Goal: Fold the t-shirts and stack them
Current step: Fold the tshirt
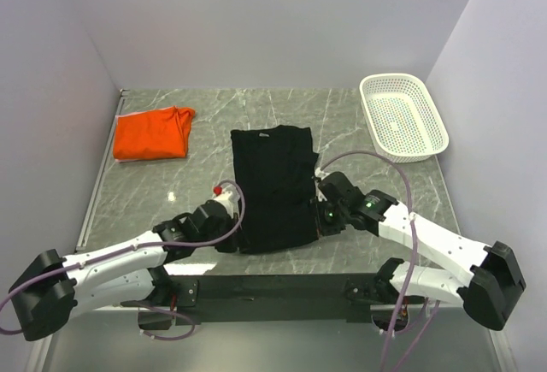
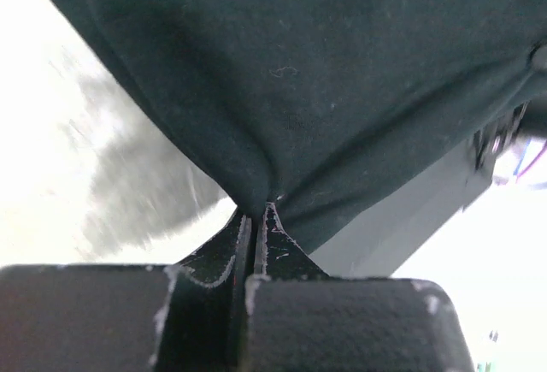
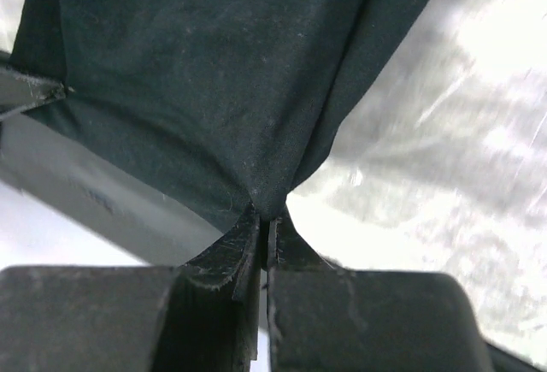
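Left gripper [image 2: 256, 214] clenched on near-left corner of black shirt [image 1: 273, 188]. Right gripper [image 3: 265, 218] pinching shirt's near-right edge. Both arms low, forearms angled inward. Black shirt raised at its near end, folded narrow, mid-table [image 1: 205, 158]. Orange shirt [image 1: 152, 134] folded far left. White mesh basket [image 1: 393, 78] far right corner, well apart from both shirts.

The spread t-shirt [image 1: 273, 188] lies partly on the table [image 1: 214, 124] between the two grippers. The left gripper [image 1: 233, 218] pinches its near left edge and the right gripper [image 1: 318, 210] its near right edge, with the cloth reaching away beyond both. The folded t-shirt [image 1: 152, 135] lies well beyond and left of the left gripper, apart from the spread one. The mesh basket [image 1: 402, 117] stands beyond and right of the right gripper.
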You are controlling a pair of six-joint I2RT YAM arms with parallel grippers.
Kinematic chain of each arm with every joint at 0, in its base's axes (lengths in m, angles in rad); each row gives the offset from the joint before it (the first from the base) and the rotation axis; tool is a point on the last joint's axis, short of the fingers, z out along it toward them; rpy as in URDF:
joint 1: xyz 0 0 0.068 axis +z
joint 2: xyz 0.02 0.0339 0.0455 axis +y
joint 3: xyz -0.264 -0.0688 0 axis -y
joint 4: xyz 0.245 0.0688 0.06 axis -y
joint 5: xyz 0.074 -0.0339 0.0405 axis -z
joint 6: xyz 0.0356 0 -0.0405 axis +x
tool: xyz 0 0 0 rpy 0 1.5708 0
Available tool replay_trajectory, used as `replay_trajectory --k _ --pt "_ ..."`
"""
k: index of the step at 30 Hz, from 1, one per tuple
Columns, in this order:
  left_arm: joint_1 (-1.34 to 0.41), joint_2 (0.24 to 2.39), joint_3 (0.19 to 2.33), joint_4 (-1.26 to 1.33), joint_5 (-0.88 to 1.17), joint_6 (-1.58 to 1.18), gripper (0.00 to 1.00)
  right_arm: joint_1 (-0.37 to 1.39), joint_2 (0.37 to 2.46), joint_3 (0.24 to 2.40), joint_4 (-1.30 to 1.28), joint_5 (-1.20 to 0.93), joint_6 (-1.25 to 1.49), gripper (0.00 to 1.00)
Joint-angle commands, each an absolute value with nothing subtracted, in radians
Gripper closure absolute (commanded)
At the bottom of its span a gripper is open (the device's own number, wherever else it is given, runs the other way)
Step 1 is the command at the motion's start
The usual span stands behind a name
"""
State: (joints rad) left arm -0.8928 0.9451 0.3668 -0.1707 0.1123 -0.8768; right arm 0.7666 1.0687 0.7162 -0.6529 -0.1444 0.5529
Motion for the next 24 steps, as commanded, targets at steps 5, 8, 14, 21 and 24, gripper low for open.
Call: replay_trajectory --k 5,8,14,21,24 --pt "-1.034 0.894 0.422 -0.34 0.167 -0.893 0.99 0.81 0.97 0.762 -0.899 -0.208 0.528 1.0" --pt "-1.077 0.858 0.459 -0.385 0.208 -0.899 0.99 0.839 0.924 0.778 -0.962 -0.271 0.518 1.0" --pt "-1.141 0.798 0.488 -0.393 0.318 -0.919 0.99 0.919 0.874 0.839 -1.035 -0.313 0.514 1.0" --pt "-1.187 0.712 0.517 -0.391 0.367 -0.939 0.99 0.953 0.822 0.94 -1.12 -0.313 0.523 1.0" --pt "-1.193 0.674 0.558 -0.412 0.367 -0.94 0.99 0.959 0.804 0.989 -1.15 -0.31 0.528 1.0"
